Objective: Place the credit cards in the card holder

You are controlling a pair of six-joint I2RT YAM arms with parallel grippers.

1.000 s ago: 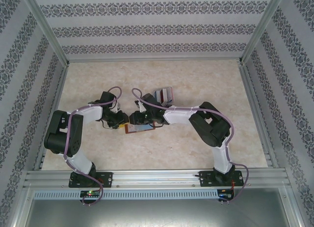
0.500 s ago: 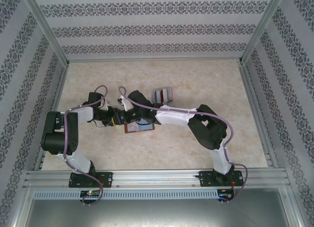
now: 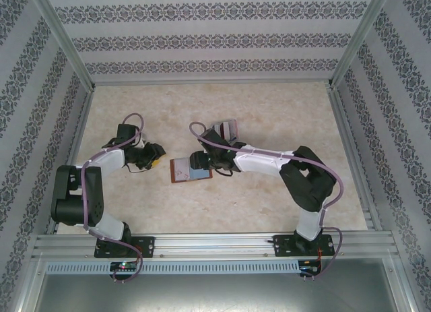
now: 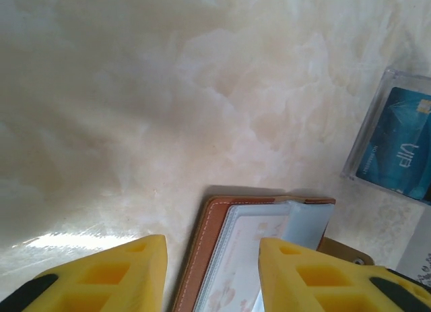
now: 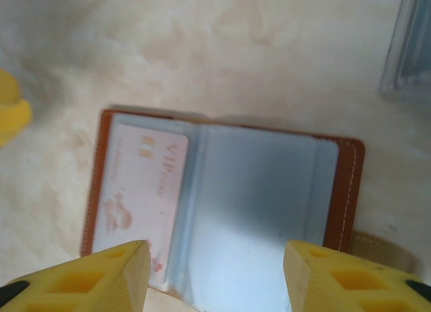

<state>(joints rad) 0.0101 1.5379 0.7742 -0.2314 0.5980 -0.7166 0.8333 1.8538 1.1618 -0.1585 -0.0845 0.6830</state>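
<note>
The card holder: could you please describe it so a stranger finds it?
On the pale marbled table, look at its middle. The card holder lies open: brown rim, grey-blue sleeves, one pink card inside, unlike the clear case behind.

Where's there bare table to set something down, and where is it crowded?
Bare table: the far strip by the back wall, the near strip between card holder and rail, the right side past the right arm. Crowded: the middle, around left claw, right claw, holder and credit cards.
</note>
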